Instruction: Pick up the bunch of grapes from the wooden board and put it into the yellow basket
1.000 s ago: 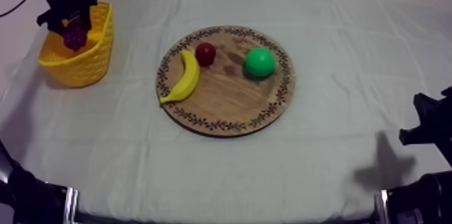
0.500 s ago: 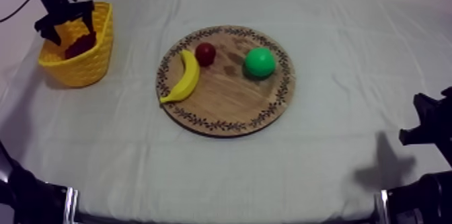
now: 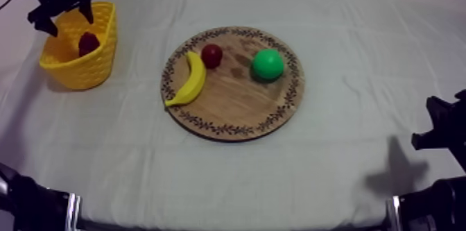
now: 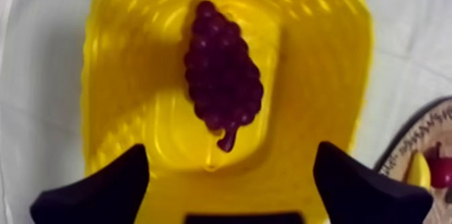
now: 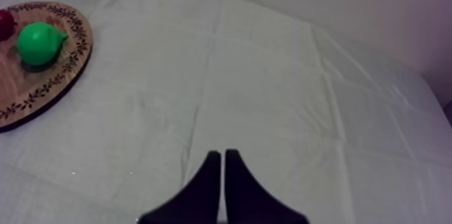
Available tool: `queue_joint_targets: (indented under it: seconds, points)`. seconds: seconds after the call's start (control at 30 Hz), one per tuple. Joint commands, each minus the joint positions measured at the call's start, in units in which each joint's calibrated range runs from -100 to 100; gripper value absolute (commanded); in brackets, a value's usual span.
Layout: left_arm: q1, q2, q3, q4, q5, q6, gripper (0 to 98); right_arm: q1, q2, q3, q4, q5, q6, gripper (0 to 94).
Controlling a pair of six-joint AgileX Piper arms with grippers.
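**Change.** A second ago the left gripper [image 3: 61,13] held the grapes [image 4: 222,82] just above the basket [image 3: 90,67]. It has since let go and lifted away toward the far left of the table. Its fingers [image 4: 101,186] now stand wide apart with nothing between them, above the basket's rim.

**Location of the grapes.** They lie inside the basket, on its floor, clear of both fingers, with the stem end pointing toward the gripper. Nothing on the board [image 3: 236,109] has shifted.

**Meaning for the task.** Judged from this layout, the transfer is done. At most, the left arm has yet to retreat.

**Right gripper** [image 5: 223,153]. Its fingers lie pressed together in a narrow wedge, clamped on nothing. It hovers well above the cloth [image 3: 333,171] at the right side, well apart from the board.

**Materials and shapes.**
- Grapes: dark purple, a tapering cluster of small round beads, lightly glossy.
- Basket: yellow, apparently plastic, moulded in a woven pattern, with flaring walls.
- Board: round and flat, with visible wood grain and a dark leaf pattern round the rim.
- Banana [image 3: 191,80]: smooth, curved, lying at the board's left edge.
- Small red fruit [image 3: 211,55]: round, just beside the banana's far tip.
- Pear [image 3: 268,64]: bright green, smooth, rounded with a short nub, apart from the other two.
- Cloth: grey-white, matte, with fold creases.
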Motion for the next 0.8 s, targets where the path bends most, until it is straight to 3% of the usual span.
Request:
queue_joint_targets:
  seconds: [0.0,0.37,0.77]
  points:
    - [0.15,-3.74,1.83,0.23,-0.4,-0.14,84.1,-0.02,0.0,-0.04,-0.02,0.02,-0.01,0.3]
    - [0.88,-20.6,14.75,0.57,-4.29,-0.56,55.5,-0.02,0.0,-0.04,-0.02,0.02,-0.01,0.3]
    - [2.38,-40.26,31.95,0.36,-13.51,-2.65,14.9,-0.02,0.0,-0.04,-0.02,0.02,-0.01,0.3]
